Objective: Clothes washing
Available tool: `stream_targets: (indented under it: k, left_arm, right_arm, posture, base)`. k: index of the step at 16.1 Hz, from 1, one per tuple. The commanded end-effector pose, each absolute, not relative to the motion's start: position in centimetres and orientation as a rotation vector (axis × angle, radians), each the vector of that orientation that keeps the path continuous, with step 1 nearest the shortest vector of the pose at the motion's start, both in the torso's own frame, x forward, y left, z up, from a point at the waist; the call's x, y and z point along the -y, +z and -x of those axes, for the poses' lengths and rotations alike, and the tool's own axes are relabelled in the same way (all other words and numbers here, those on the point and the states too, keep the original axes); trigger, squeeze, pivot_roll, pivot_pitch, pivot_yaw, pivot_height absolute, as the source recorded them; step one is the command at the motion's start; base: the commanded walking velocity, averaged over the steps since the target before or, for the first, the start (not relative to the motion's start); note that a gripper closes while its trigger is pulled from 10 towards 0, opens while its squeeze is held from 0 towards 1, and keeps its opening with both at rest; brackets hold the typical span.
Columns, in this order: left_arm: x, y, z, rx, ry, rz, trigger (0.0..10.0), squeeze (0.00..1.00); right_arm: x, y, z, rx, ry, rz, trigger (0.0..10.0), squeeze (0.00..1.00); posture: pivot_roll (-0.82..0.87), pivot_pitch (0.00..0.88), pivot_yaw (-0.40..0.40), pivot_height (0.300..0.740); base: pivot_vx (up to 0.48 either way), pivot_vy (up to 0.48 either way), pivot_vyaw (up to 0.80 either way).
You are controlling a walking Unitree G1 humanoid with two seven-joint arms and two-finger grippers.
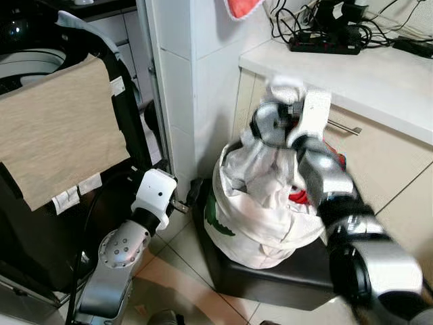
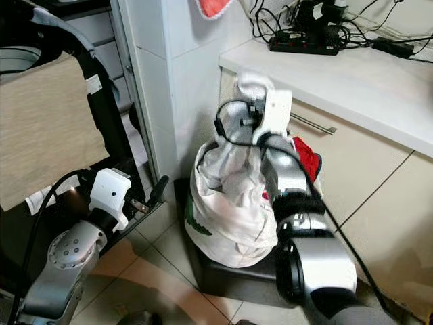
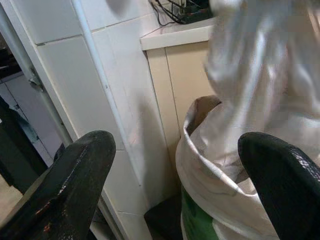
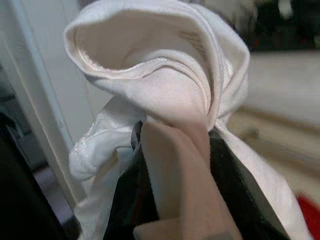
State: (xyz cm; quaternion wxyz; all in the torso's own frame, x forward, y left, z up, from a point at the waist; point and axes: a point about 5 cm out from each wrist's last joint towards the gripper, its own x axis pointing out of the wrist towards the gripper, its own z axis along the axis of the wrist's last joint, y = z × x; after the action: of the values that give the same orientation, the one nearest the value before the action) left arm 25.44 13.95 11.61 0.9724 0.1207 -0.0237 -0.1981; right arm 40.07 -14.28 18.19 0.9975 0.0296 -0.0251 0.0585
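The right end effector (image 4: 172,165) is raised above a white laundry bag (image 1: 260,223) and has its 2 black fingers (image 4: 125,200) closed on a bunched white garment (image 4: 160,85), which hangs from the grip down into the bag's open mouth. The bag, with a green mark low on its side, sits on a low black stand (image 1: 270,274) on the tiled floor (image 1: 183,267), just beside a beige cabinet (image 1: 379,169) and near a white tiled wall corner (image 1: 186,81). Something red (image 2: 308,157) shows at the bag's far side. The left end effector (image 3: 175,185) is held low beside the bag, its 2 fingers (image 3: 75,175) spread wide apart with nothing between them. On the white surface (image 1: 379,78) above the cabinet lies a black power strip (image 1: 325,46) with tangled cables. To the robot's left a tan cloth (image 1: 57,125) is draped over a black frame (image 1: 128,115).
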Motion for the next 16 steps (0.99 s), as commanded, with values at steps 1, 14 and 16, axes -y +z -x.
stream_targets:
  k: [1,14,16]
  left_arm:
    - [-13.8,11.6,-25.7,0.050,-0.399,-0.248,10.0,0.00]
    - [-13.2,12.4,-27.2,0.106,-0.354,-0.233,10.0,0.00]
    - [-13.1,12.4,-27.3,0.107,-0.352,-0.231,10.0,0.00]
  right_arm:
    - [14.0,22.2,-40.9,0.181,0.152,-0.021,0.0,0.00]
    - [11.7,50.9,-37.1,0.794,0.298,0.071,0.0,0.00]
    - [11.8,52.9,-35.9,0.843,0.292,0.077,0.0,0.00]
  posture:
    - [-0.01,0.000,-0.018,0.740]
    - [0.01,0.000,-0.064,0.740]
    - [0.00,0.000,-0.062,0.740]
  base:
    - [0.000,0.000,0.00]
    - [0.000,0.000,0.00]
    - [0.000,0.000,0.00]
